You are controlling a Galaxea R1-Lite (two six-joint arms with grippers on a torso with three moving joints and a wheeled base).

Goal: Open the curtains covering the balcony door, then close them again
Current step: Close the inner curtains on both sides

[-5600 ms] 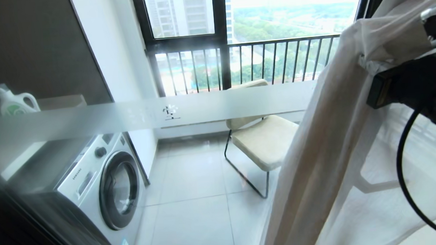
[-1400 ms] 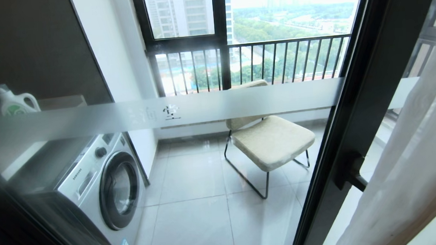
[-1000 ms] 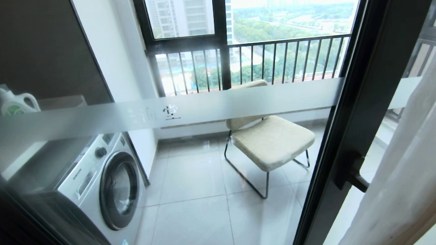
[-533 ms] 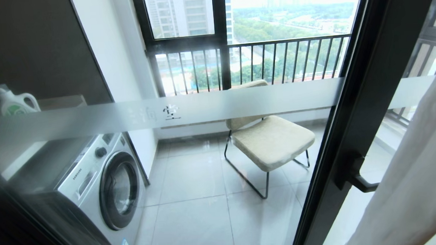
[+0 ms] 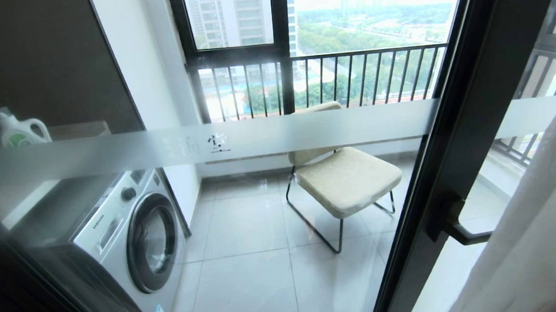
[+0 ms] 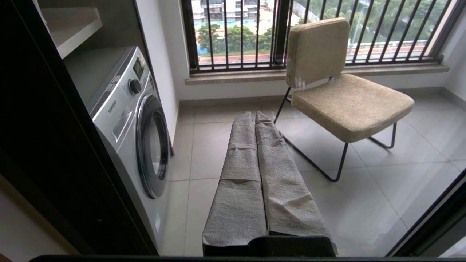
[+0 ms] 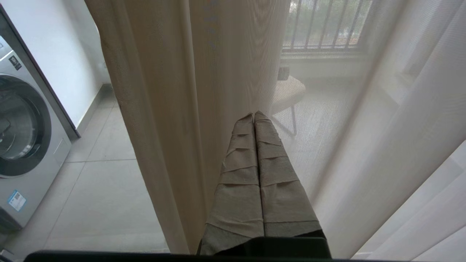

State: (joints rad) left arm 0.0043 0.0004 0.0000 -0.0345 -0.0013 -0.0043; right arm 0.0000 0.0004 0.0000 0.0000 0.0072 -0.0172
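Cream-beige woven curtains [image 5: 543, 236], with a thin sheer white layer, hang bunched at the right edge of our head view, clear of most of the tall black-framed glass balcony door [image 5: 468, 115] with its frosted white band and black lever handle [image 5: 463, 231]. We judge the opening half done and the closing half ahead of us.

Our left gripper [image 6: 255, 120] has its wrapped jaws pressed together on nothing, pointing through the glass toward the beige padded chair [image 6: 346, 98] and the silver front-loading washing machine [image 6: 134, 123]. Our right gripper [image 7: 255, 118] also has its jaws closed and empty, with the curtain fabric hanging just in front of its tips; we cannot tell whether they touch it.

To close well, we should part the right jaws, take the leading edge of the thick drape together with the sheer, and draw it across to the left in a steady, level pull, keeping the cloth off the lever handle.

Only the right wrist view shows the heavy fold and the sheer as separate layers; neither arm appears in the head view, which alone shows how much glass stands bare.
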